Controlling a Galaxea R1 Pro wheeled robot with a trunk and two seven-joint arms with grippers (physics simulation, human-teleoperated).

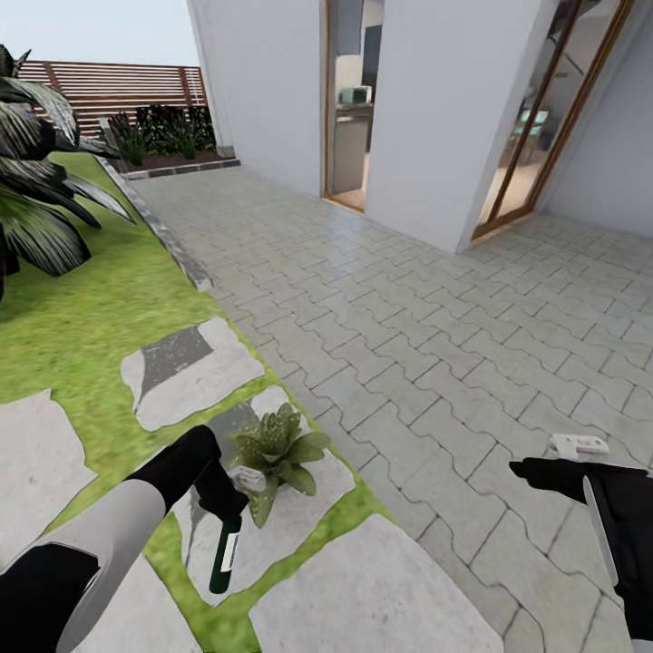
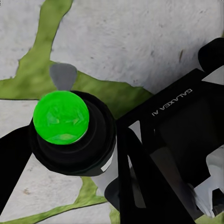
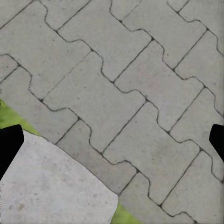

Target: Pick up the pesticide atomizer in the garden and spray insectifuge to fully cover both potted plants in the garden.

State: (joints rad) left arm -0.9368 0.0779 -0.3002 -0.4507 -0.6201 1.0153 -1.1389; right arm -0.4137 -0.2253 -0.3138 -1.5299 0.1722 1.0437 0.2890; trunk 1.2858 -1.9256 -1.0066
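Head view: the left end effector (image 1: 238,497) is clamped on the pesticide atomizer (image 1: 224,555), which hangs below the grip over a stepping stone (image 1: 272,535), just beside a potted plant (image 1: 277,451).
Left wrist view: we look straight down on the bottle's cap, its button (image 2: 61,117) showing bright green here, a small grey nozzle tab (image 2: 63,76) sticking out beside it; dark fingers (image 2: 135,186) hug the bottle's body.
Step in hand: the bottle is picked up, and this looks like the spraying stage at the first plant.
Next move: by my read, the nozzle must be turned toward the leaves, since the bottle hangs beside the rosette rather than aimed at it.
Left arm pose: reaching forward and down from the lower left, wrist bent over the stone.
Right end effector (image 1: 544,472): hovering over the grey paving (image 1: 435,345), empty, its fingers (image 3: 9,144) standing wide apart at the edges of the right wrist view.
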